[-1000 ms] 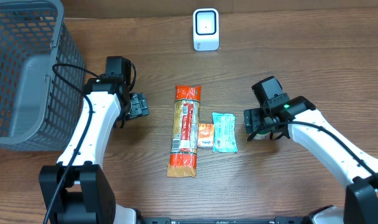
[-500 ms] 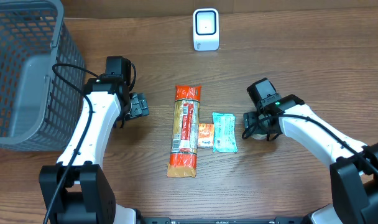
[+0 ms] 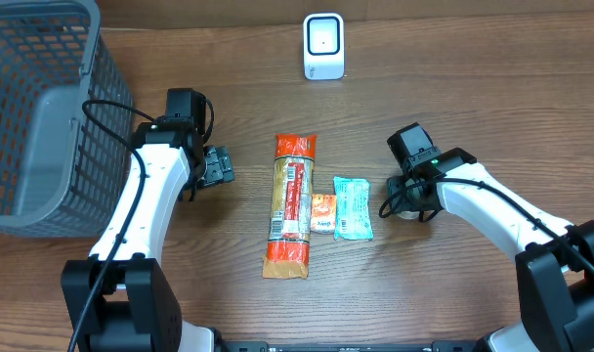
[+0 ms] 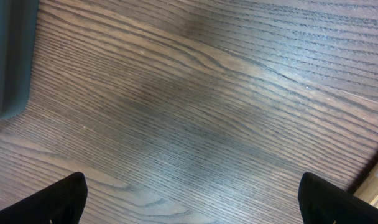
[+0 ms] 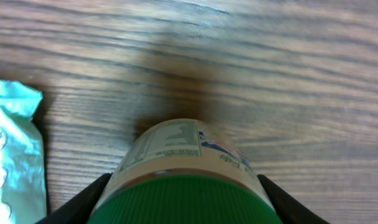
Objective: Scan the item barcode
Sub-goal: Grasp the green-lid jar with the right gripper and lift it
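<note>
A jar with a green ribbed lid and a white printed label [image 5: 176, 146] stands on the wooden table. My right gripper [image 5: 184, 182] straddles it from above, and its black fingers [image 5: 92, 196] press against both sides below the lid. In the overhead view the right gripper [image 3: 406, 200] hides nearly all of the jar. The white barcode scanner [image 3: 323, 46] stands at the back centre. My left gripper [image 3: 219, 166] hovers left of the packets, open and empty, with only bare wood between its fingertips [image 4: 64, 196].
Between the arms lie a long orange packet [image 3: 291, 205], a small orange packet [image 3: 322, 212] and a teal packet [image 3: 352, 208], the teal one just left of the jar. A grey plastic basket [image 3: 33, 108] fills the far left.
The right gripper has moved down and narrowed its jaws around the jar. The left arm has stayed put.
</note>
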`<act>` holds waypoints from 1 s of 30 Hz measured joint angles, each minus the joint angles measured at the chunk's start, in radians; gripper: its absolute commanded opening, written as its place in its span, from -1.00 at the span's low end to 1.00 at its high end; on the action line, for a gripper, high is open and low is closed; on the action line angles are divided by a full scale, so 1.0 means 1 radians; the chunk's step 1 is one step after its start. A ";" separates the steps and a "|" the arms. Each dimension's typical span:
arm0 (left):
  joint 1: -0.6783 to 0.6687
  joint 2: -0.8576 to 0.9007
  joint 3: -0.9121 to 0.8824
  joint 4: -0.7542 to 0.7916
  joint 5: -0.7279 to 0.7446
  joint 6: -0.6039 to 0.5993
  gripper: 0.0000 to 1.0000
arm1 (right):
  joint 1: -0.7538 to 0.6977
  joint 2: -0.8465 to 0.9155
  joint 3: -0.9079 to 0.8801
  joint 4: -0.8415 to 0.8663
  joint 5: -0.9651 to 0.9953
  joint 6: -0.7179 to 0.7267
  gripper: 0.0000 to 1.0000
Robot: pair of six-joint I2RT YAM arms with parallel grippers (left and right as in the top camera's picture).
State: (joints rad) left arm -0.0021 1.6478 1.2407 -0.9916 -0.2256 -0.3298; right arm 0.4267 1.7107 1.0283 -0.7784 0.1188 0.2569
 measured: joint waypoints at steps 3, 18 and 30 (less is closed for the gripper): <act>0.000 0.000 0.000 0.000 0.000 0.000 0.99 | 0.000 0.000 0.011 -0.041 0.001 0.004 -0.16; 0.000 0.000 0.000 0.000 0.000 0.000 1.00 | 0.000 -0.005 0.268 -0.236 0.000 0.004 -0.34; 0.000 0.000 0.000 0.000 0.000 0.000 1.00 | -0.001 -0.008 0.432 -0.359 -0.050 0.004 -0.28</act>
State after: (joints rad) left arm -0.0021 1.6478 1.2407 -0.9920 -0.2253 -0.3298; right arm 0.4259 1.7023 1.4601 -1.1374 0.0689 0.2611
